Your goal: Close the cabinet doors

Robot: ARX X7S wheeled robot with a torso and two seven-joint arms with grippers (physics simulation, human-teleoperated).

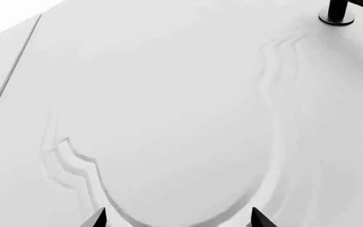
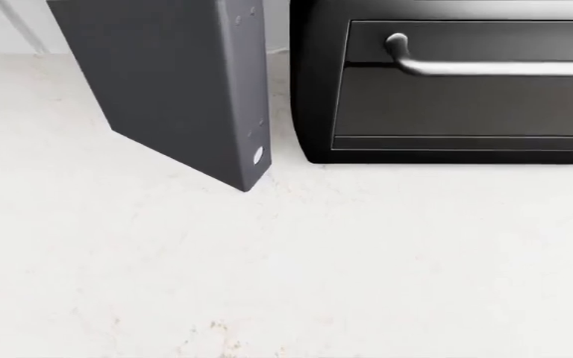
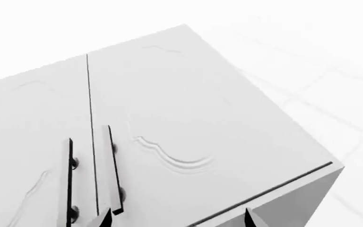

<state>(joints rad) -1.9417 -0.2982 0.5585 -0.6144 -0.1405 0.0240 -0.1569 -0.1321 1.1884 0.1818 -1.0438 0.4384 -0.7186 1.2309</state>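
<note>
White speckled counter (image 2: 286, 268) fills most of the head view, and above its far left part hangs the open door (image 2: 162, 82), a dark grey slab swung out toward the robot. Its lighter narrow edge (image 2: 250, 89) faces the camera, with a small white dot (image 2: 257, 156) near the lower corner. It looks stiff and hinged, light enough to swing under a flat push. I see no handle on it, so pressing on the broad face near the free edge seems the better way than gripping. The smooth surface may let fingertips slide.

Just right of the door stands a black oven (image 2: 446, 82) with a glass front and a silver bar (image 2: 486, 66); the two are close but apart.

Neither arm shows in the head view. The left gripper (image 1: 176, 221) shows only two dark tips set well apart, over a white panel (image 1: 168, 118) with a carved outline and a black post (image 1: 337, 12) at one corner. The right gripper (image 3: 176, 221) likewise has its tips spread, looking at white doors (image 3: 168, 123) with two black bar handles (image 3: 111, 170).

No brand, label or writing is readable anywhere.
</note>
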